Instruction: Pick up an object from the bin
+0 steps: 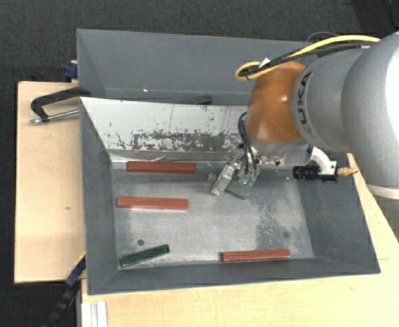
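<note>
Here the gripper (231,185) hangs low at the back of the grey bin (94,203), right of its middle, with its two fingers slightly apart just above the floor. Nearest to it is a grey bar on the floor right under the fingers; a red-brown bar (161,167) lies flat along the foot of the back wall, its right end near the left finger but apart from it. A second red-brown bar (152,202) lies left of centre, a third (254,255) by the front wall, and a dark green stick (145,254) in the front left corner.
</note>
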Tool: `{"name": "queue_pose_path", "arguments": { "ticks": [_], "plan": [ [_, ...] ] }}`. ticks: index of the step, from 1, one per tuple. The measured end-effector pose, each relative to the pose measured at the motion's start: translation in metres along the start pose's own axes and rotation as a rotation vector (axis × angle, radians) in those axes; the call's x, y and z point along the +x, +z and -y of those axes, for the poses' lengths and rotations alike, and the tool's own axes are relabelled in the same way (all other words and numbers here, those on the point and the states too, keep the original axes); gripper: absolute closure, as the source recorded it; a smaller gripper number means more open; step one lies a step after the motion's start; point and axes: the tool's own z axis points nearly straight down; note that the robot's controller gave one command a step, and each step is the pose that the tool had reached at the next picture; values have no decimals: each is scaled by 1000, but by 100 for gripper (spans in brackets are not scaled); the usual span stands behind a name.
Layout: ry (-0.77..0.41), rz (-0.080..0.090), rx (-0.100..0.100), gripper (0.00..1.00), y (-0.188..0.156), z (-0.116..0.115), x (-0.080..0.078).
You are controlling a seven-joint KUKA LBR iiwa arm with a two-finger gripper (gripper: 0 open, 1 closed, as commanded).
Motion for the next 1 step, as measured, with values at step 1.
{"name": "queue_pose_path", "arguments": {
  "ticks": [1],
  "plan": [
    [34, 2, -1, 100, -130, 16, 13]
  ]
}}
